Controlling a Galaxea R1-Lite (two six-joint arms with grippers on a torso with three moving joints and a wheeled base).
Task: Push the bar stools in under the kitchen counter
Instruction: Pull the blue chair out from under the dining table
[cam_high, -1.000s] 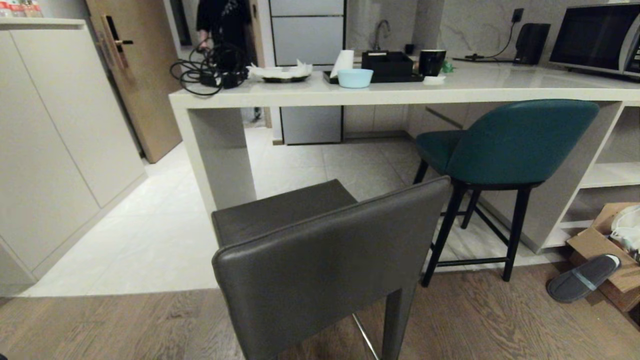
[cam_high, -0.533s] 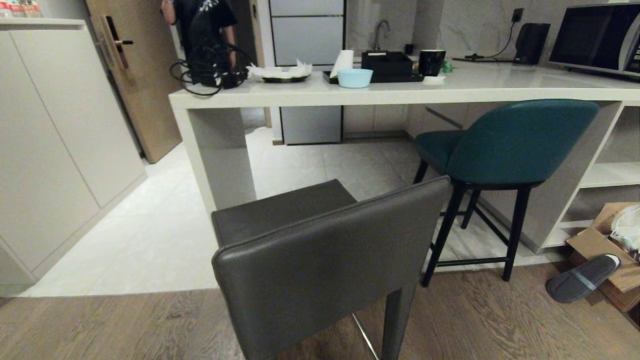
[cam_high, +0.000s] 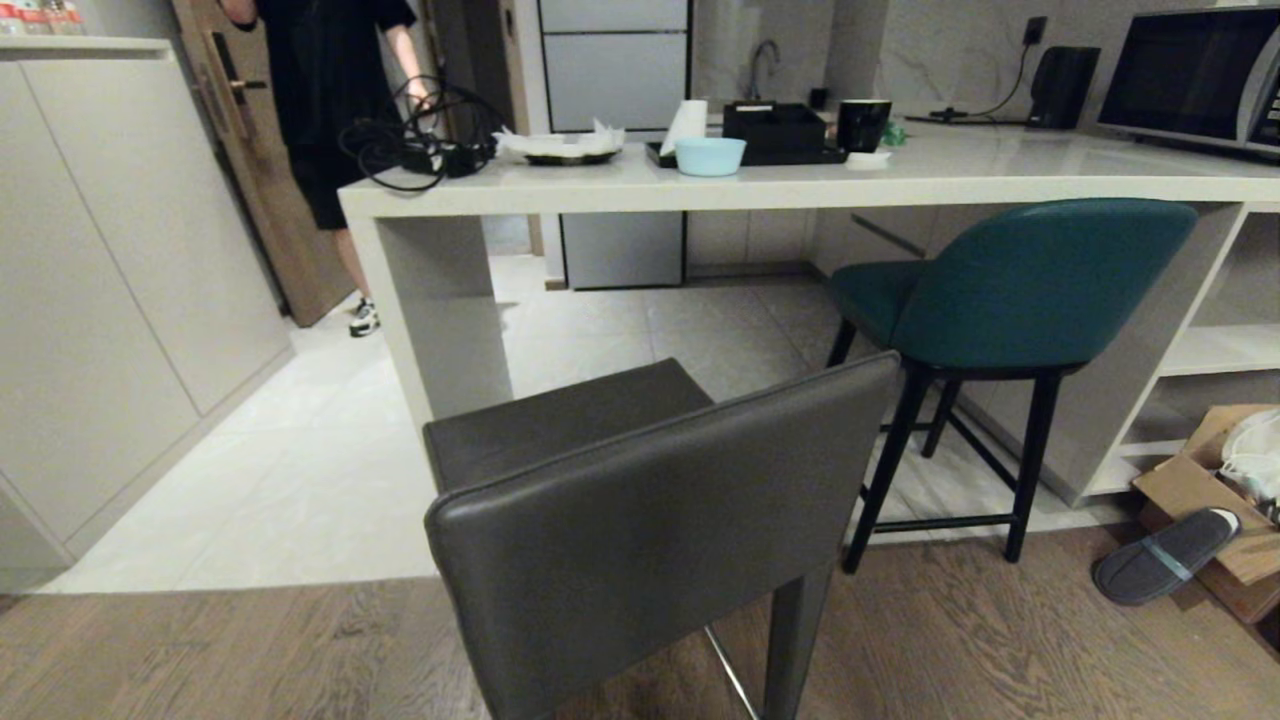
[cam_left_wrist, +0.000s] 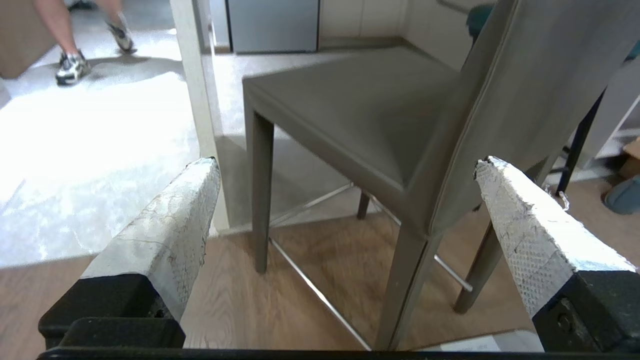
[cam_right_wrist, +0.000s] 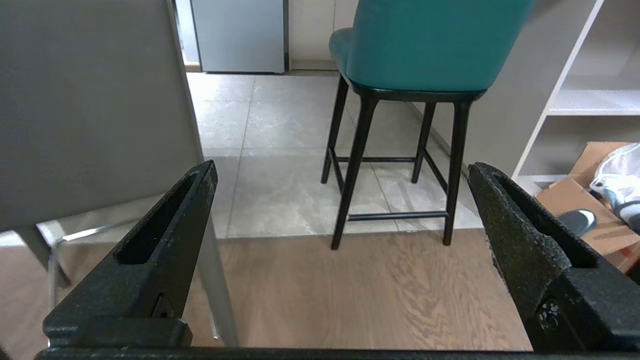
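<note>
Grey stool (cam_high: 640, 520) unmoved; person (cam_high: 320, 110) has stepped nearer counter (cam_high: 900, 180); both jaws apart.

The near bar stool (cam_high: 640, 520) stands before the kitchen counter (cam_high: 800, 185), outside its edge. The second bar stool (cam_high: 1010, 290) stands to its right (seat partly under the countertop). A slipper (cam_high: 1165, 568) lies farther right.
</note>
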